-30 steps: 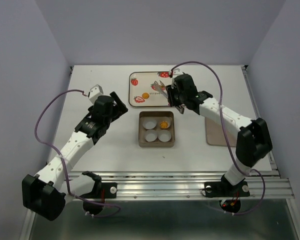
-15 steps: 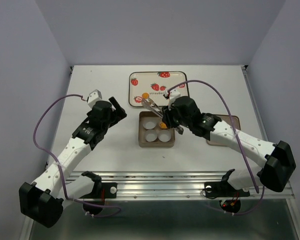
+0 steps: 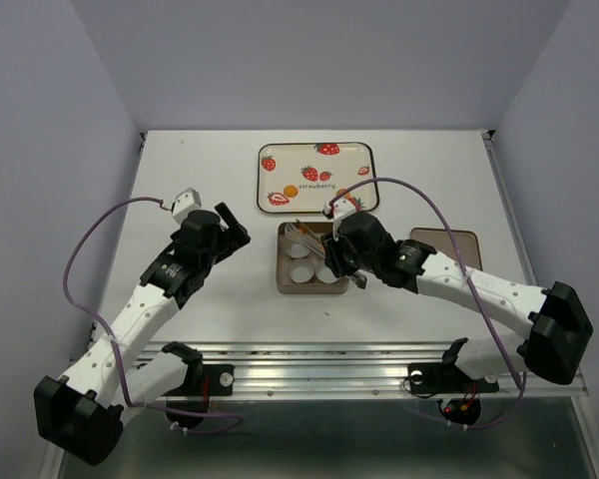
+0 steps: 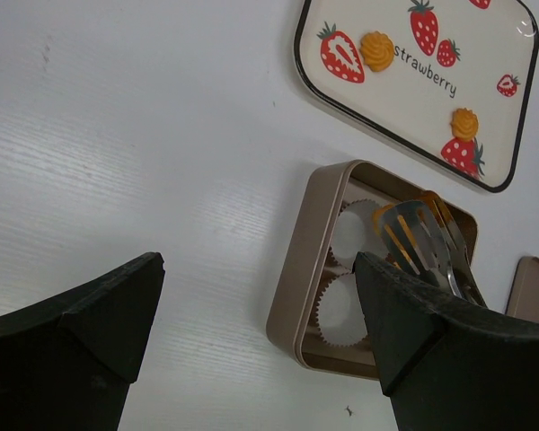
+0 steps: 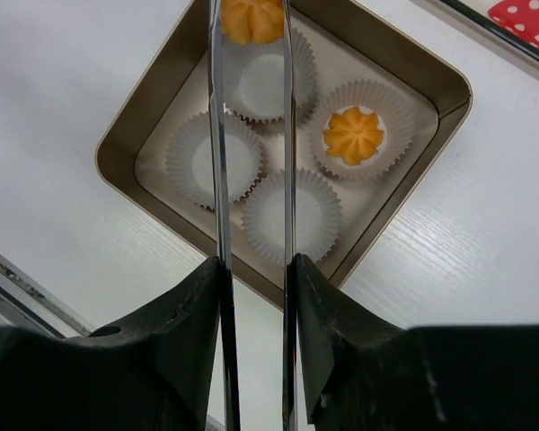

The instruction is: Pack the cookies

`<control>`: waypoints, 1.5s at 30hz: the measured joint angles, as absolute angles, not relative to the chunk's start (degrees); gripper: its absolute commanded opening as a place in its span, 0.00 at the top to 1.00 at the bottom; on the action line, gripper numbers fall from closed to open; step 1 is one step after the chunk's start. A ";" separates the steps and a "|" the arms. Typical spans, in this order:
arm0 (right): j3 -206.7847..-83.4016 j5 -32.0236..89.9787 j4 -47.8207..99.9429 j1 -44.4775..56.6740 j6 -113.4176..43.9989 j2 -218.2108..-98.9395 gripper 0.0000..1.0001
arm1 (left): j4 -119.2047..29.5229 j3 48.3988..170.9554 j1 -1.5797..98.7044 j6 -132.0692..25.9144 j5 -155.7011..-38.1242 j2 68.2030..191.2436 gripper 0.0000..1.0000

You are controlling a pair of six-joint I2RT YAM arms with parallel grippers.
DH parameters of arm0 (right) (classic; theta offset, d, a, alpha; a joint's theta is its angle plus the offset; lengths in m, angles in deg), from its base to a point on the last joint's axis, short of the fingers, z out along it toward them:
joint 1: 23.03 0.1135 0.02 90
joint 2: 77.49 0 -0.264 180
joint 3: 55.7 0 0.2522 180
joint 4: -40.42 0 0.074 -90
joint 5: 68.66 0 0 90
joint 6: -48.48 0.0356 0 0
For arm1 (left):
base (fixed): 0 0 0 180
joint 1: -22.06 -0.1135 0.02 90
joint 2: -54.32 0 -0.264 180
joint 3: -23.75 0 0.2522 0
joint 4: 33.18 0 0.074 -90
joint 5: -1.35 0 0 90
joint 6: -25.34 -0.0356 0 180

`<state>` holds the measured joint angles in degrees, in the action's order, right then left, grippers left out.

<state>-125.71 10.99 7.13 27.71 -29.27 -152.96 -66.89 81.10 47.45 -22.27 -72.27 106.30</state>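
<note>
**A:** The right arm has swung off the strawberry tray [image 4: 391,103] and now hangs over the box [image 5: 148,94]. The left arm has drawn back a little from the box's left side.

**B:** What is the right gripper [image 5: 253,287] doing?

**A:** It is clamped on the tongs [image 5: 217,153], its fingers squeezing the two blades. The tong tips pinch the held cookie [image 5: 251,18] above an empty paper cup [image 5: 260,85] in one corner of the box. The packed cookie [image 5: 353,135] sits in the cup beside it. The other two cups [image 5: 292,215] are empty.

**B:** And the left gripper [image 4: 257,260]?

**A:** Its jaws are wide apart and hold nothing. It hovers over the table just off the box's left wall.

**B:** How should the drop go?

**A:** I'd centre the cookie over its cup and lower it until it nearly rests on the paper. Then I'd ease the squeeze slowly so it settles flat. The blades should stay off the pleated wall and rise straight up, or the light cup may tip or drag.

**B:** Which view helps most?

**A:** The right wrist view looks straight down the blades, so it shows all four cups and how the cookie lines up with its cup. From above, the right arm covers part of the box. Only the left wrist view shows clearly what remains: two tray cookies [image 4: 376,49] lie just beyond the box's far side, on the printed strawberries. It shows the tongs from the side, but I cannot make out the held cookie there.
</note>
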 measured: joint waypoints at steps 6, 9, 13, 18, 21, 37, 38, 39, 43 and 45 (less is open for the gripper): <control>-125.64 10.46 6.38 28.04 -28.79 -153.74 0.64 | -66.95 81.08 47.45 -22.27 -72.27 106.30 0.01; -125.38 10.27 6.14 28.11 -28.42 -154.11 0.64 | -66.93 81.01 47.45 -22.27 -72.29 106.30 0.01; -124.83 10.20 5.84 28.13 -28.20 -154.94 0.64 | -66.91 80.99 47.45 -22.29 -72.38 106.44 0.01; -124.75 10.16 5.53 28.21 -28.20 -156.02 0.64 | -66.87 80.97 47.45 -22.31 -72.42 107.09 0.01; -124.75 10.11 5.51 28.32 -28.22 -156.02 0.64 | -66.80 80.95 47.45 -22.31 -72.44 107.42 0.01; -123.81 10.13 5.73 28.39 -28.53 -158.18 0.64 | -66.06 80.25 47.45 -22.37 -72.66 108.07 0.01; -123.81 10.11 5.75 28.39 -28.60 -158.27 0.64 | -66.06 80.25 47.45 -22.37 -72.68 108.07 0.01; -123.81 10.11 5.75 28.39 -28.64 -158.38 0.64 | -66.06 80.23 47.45 -22.37 -72.75 108.07 0.01; -123.81 9.85 6.38 28.39 -28.66 -158.79 0.63 | -66.06 80.23 47.45 -22.40 -72.79 108.05 0.01; -123.81 9.72 6.87 28.41 -28.70 -158.99 0.60 | -66.06 80.25 47.45 -22.40 -72.79 108.05 0.01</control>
